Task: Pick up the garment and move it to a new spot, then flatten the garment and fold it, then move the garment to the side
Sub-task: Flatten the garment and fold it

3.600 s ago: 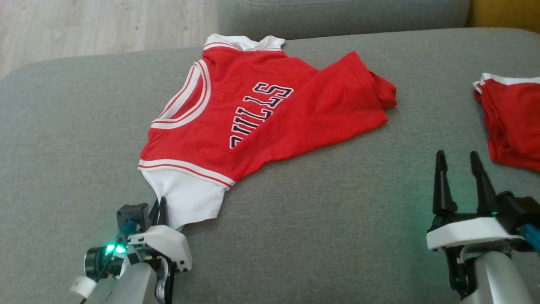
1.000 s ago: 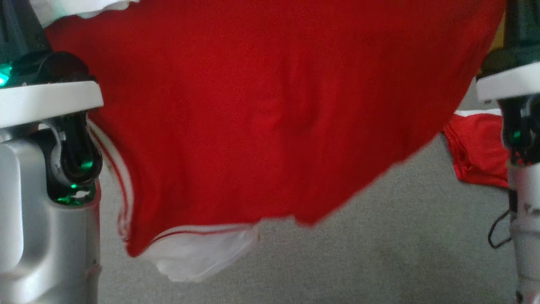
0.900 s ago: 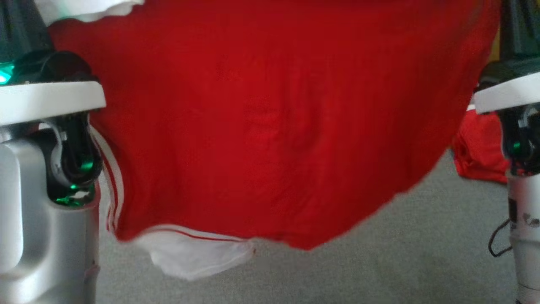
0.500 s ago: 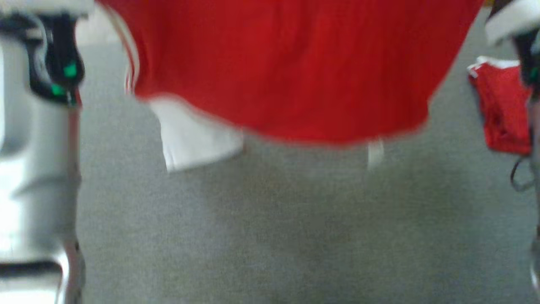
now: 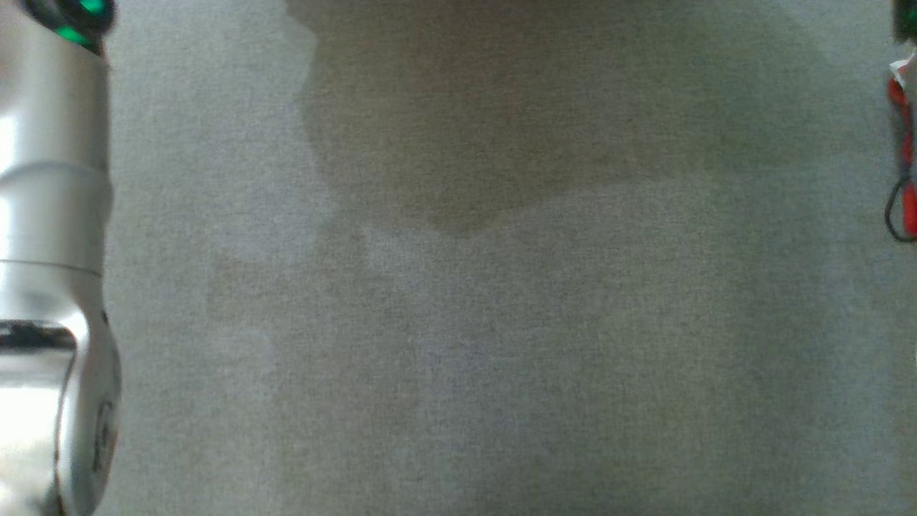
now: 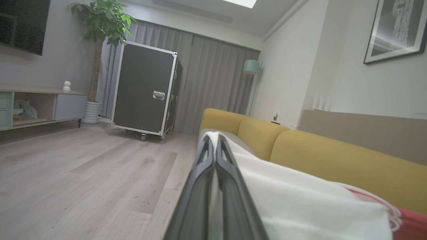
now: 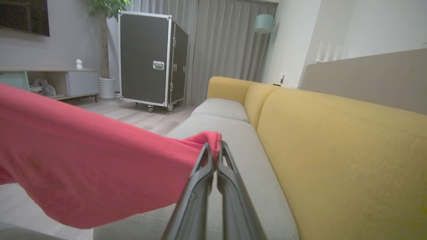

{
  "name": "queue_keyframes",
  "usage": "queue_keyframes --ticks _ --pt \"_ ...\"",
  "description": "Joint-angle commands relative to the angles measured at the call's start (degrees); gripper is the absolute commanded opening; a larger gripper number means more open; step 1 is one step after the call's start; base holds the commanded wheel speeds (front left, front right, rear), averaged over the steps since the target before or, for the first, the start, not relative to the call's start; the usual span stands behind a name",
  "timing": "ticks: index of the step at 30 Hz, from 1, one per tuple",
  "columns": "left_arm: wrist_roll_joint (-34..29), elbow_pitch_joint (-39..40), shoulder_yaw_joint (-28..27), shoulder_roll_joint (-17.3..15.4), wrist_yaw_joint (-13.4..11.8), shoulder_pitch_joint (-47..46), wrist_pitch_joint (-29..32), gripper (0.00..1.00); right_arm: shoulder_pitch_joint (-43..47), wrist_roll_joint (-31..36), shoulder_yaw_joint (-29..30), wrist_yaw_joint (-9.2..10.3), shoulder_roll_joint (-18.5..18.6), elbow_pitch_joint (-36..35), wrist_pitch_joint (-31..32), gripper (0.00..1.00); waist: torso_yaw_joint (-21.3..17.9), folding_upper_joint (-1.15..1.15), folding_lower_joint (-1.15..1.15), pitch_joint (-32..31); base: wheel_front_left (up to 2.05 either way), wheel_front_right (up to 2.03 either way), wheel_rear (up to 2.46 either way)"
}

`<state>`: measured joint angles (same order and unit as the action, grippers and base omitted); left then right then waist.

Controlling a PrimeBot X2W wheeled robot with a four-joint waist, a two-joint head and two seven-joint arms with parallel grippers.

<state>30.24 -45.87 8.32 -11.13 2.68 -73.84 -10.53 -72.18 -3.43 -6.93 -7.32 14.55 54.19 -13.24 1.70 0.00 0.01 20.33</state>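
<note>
Left wrist view: the garment [image 6: 300, 203] runs off the bottom and right edges, its pinched part hidden between the left pincer's [image 6: 215, 146] pressed-together fingers. Right wrist view: it exits by the left edge. Head view: a blurred silver forearm [image 5: 50, 215], cut by the left edge, and a red sliver [image 5: 901, 100] at the right edge, too cropped to identify.

Held garment [image 7: 83, 173] hangs over sofa [image 7: 333, 150] seat, stretched between left gripper [image 6: 214, 146] and right gripper [image 7: 214, 150], each pinching an end; sofa backrest to their right. Beyond sofa's far end, wheeled case [image 6: 143, 96] on floor [image 6: 83, 173].
</note>
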Motion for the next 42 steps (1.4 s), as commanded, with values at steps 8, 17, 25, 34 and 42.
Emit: queue_keyframes --ticks 8,17,25,34,42 --pt "-4.27 -5.42 5.59 -2.64 3.44 8.08 -3.34 0.00 7.82 -1.65 -5.26 -0.17 0.73 7.40 -1.50 0.00 1.35 0.00 -0.01 -2.69 0.00 0.00 0.00" --pt "-4.33 -5.81 11.26 -3.87 4.72 27.30 -4.17 0.00 19.76 -10.19 -18.37 -0.17 1.28 12.26 2.68 0.00 1.78 0.00 -0.01 -11.02 0.00 0.00 0.00" --pt "2.14 3.74 21.38 -9.54 4.80 42.41 5.16 0.00 29.80 -25.93 -35.18 -0.17 8.41 1.69 13.51 0.00 1.59 0.00 -0.01 -18.45 0.00 0.00 0.00" --pt "6.31 14.50 23.33 -15.77 4.77 52.30 12.01 0.00 35.28 -39.78 -47.74 -0.17 18.08 -11.83 23.13 0.00 0.95 0.00 -0.01 -22.70 0.00 0.00 0.00" --pt "9.24 27.26 22.39 -20.55 1.63 60.67 17.57 0.00 39.29 -50.07 -53.39 -0.17 25.16 -21.91 27.43 0.00 1.48 0.00 -0.01 -24.40 0.00 0.00 0.00"
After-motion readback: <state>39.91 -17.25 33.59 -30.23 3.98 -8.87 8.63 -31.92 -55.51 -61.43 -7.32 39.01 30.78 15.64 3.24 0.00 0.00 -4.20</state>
